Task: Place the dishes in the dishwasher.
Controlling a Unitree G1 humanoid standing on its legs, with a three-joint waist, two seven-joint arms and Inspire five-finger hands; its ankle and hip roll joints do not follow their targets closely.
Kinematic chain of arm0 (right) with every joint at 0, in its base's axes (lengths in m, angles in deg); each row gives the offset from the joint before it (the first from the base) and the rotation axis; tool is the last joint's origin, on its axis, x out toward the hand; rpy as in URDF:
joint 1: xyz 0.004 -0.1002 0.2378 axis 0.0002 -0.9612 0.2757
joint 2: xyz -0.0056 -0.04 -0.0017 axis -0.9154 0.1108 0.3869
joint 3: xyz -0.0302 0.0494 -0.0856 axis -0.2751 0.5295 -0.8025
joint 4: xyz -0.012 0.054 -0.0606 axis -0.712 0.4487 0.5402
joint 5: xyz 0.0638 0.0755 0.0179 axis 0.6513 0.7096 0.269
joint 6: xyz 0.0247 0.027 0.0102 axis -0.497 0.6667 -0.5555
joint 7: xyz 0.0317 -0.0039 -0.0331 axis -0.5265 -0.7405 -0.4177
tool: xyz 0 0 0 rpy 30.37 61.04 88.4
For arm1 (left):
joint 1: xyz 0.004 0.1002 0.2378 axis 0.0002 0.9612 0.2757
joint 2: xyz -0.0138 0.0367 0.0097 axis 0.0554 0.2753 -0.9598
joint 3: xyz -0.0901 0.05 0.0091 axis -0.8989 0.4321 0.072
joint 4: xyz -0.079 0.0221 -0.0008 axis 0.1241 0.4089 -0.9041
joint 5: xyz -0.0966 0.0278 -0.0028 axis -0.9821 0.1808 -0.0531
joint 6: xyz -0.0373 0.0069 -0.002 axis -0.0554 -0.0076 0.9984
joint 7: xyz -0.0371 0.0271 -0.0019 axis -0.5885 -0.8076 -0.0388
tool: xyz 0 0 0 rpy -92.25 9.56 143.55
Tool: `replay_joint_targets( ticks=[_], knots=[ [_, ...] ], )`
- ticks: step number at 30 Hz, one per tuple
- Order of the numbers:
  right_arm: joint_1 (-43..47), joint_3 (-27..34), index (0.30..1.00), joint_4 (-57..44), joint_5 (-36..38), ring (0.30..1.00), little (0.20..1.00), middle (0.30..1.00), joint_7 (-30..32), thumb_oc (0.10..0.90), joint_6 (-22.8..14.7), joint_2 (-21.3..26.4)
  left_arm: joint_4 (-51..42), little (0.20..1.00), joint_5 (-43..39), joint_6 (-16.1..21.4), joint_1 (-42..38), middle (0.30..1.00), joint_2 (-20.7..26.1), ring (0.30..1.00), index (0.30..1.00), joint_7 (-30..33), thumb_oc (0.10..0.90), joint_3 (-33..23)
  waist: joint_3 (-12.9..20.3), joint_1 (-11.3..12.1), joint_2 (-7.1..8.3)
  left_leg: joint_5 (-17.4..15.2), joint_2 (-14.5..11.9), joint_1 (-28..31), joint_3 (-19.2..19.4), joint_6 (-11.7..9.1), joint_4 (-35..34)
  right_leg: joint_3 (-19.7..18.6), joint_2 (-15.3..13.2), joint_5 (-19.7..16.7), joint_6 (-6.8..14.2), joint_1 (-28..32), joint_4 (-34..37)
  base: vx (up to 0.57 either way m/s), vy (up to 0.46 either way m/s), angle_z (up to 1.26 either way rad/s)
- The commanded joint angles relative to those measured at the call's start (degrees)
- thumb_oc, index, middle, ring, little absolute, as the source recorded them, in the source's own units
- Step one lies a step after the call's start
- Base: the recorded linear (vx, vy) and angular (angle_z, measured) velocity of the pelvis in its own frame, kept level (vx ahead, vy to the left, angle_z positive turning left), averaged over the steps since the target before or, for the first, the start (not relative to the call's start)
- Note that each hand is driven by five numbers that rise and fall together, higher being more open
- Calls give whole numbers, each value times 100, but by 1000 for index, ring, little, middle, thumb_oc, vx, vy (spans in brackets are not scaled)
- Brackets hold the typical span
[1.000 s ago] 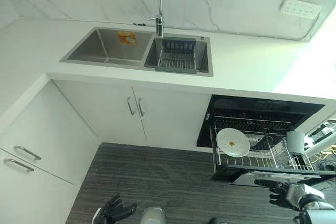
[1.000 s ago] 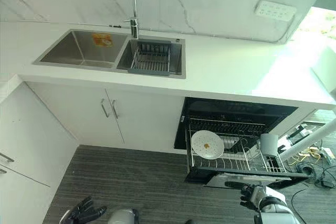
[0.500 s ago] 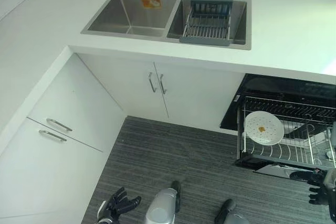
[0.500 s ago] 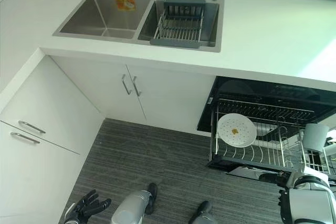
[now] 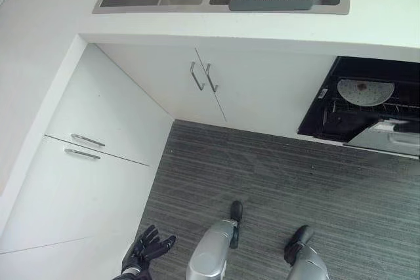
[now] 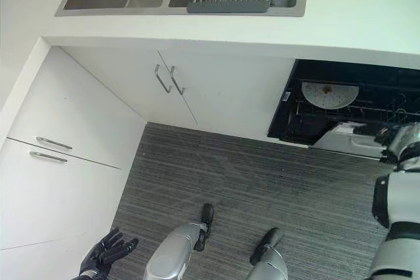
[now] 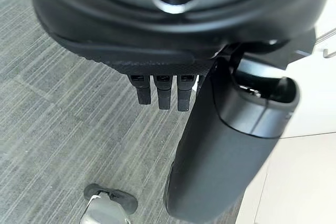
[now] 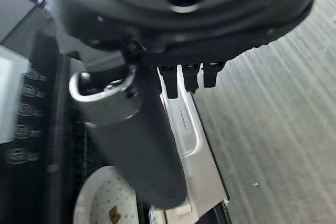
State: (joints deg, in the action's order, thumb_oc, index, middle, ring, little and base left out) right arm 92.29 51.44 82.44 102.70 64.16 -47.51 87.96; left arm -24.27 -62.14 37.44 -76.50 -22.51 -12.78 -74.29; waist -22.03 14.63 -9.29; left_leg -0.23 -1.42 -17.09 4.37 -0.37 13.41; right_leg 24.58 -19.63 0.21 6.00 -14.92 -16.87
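Right eye view puts the right hand (image 6: 396, 140) at the dishwasher door's (image 6: 348, 141) edge, fingers straight and holding nothing — push squarely on the panel to shut it. Inside, the plate (image 6: 329, 94) leans in the rack (image 6: 384, 100). Low on the left, the left hand (image 6: 105, 255) hangs with fingers spread — idle.

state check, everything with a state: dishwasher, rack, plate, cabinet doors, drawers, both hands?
dishwasher: open
rack: inside the dishwasher
plate: in the rack, soiled
cabinet doors: closed
drawers: closed
left hand: open, empty
right hand: at the dishwasher front, fingers unclear
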Motion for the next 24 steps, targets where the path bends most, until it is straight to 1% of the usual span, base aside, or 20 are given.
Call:
replay_joint_targets(
  ticks=[1,3,6,11,12,13,14,16,17,18,19,21,22,23,24],
  knots=[
    [863,-819,900,-1388,-431,900,900,900,322,800,-2251,576,-196,900,-179,320,361,900,518,900,900,-139,800,-223,485,256,277,-702,-336,-131,-706,-601,378,-352,-1,590,292,52,-32,37,19,-1],
    [1074,-1082,900,-1448,-413,900,900,900,151,800,-2384,580,-163,900,-175,278,370,900,539,900,900,-216,800,-262,514,250,253,-686,-324,-163,-714,-609,378,-385,-4,601,285,3,-32,34,31,-1],
    [1252,-1174,900,-1397,-414,900,900,900,3,800,-2504,578,-114,900,-210,291,407,900,523,900,900,-319,800,-276,519,235,188,-681,-324,-190,-698,-620,378,-427,-13,607,269,-64,-32,20,33,-4],
    [1320,-1181,900,-1381,-543,900,900,900,-205,800,-3092,509,-144,900,-141,290,469,900,506,900,900,-511,800,-306,483,244,85,-651,-296,-277,-716,-616,378,-500,4,607,254,-185,-32,-22,17,-4],
    [1252,-1163,900,-1450,-609,900,900,900,-214,800,-3400,465,-149,900,-150,289,474,900,497,900,900,-541,800,-321,475,235,57,-644,-287,-299,-707,-617,378,-522,5,612,256,-208,-32,-38,27,-3],
    [1214,-1152,900,-1480,-652,900,900,900,-170,800,-3599,444,-159,900,-151,280,469,900,493,900,900,-549,800,-334,472,237,44,-640,-284,-309,-703,-619,378,-526,2,614,261,-218,-32,-44,22,-3],
    [1177,-1128,900,-1529,-811,900,900,900,-64,800,-3876,408,-156,900,-161,279,456,900,489,900,900,-570,800,-345,467,237,29,-639,-281,-319,-699,-621,378,-533,1,616,268,-231,-32,-40,4,-5],
    [1137,-1118,900,-1659,-934,900,900,900,67,800,-4203,379,-216,900,-181,269,445,900,508,900,900,-599,800,-333,452,242,0,-627,-282,-337,-698,-622,378,-534,-4,612,279,-247,-32,-53,-10,-8],
    [1126,-1111,900,-1689,-943,900,900,900,93,800,-4237,373,-233,900,-185,268,451,900,511,900,900,-609,800,-330,451,246,-9,-624,-280,-345,-699,-623,378,-533,-6,612,282,-251,-32,-59,-14,-5],
    [1101,-1099,900,-1757,-1044,900,900,900,176,800,-4483,369,-273,900,-186,272,469,900,527,900,900,-649,800,-328,452,256,-27,-615,-274,-362,-704,-623,378,-530,-8,612,286,-260,-32,-50,-9,-4],
    [1109,-1114,900,-1809,-1116,900,900,900,260,800,-4639,375,-289,900,-190,284,478,900,532,900,900,-673,800,-320,449,260,-38,-609,-269,-372,-705,-623,378,-529,-8,610,288,-269,-32,-86,-3,-2],
    [1167,-1175,900,-1942,-1156,900,900,900,612,800,-5192,352,-315,900,-256,319,481,900,536,900,900,-745,800,-298,447,262,-84,-594,-255,-407,-702,-624,378,-540,-8,606,301,-307,-32,-97,9,0],
    [1183,-1163,900,-2004,-1195,900,900,900,708,800,-5251,327,-303,900,-273,327,472,900,537,900,900,-774,800,-299,451,256,-93,-589,-252,-418,-697,-626,378,-549,-6,602,306,-321,-32,-111,9,1],
    [1188,-1154,900,-2118,-1460,900,900,900,1034,800,-5483,284,-295,900,-312,355,451,900,547,900,900,-856,800,-301,458,254,-101,-578,-247,-442,-688,-625,378,-563,-1,599,312,-342,-32,-106,11,-1],
    [1179,-1165,900,-2160,-1598,900,900,900,1195,800,-5557,261,-295,900,-336,367,437,900,551,900,900,-894,800,-302,465,253,-104,-576,-249,-449,-680,-624,378,-568,3,600,315,-346,-32,-114,13,-4]
  ],
)
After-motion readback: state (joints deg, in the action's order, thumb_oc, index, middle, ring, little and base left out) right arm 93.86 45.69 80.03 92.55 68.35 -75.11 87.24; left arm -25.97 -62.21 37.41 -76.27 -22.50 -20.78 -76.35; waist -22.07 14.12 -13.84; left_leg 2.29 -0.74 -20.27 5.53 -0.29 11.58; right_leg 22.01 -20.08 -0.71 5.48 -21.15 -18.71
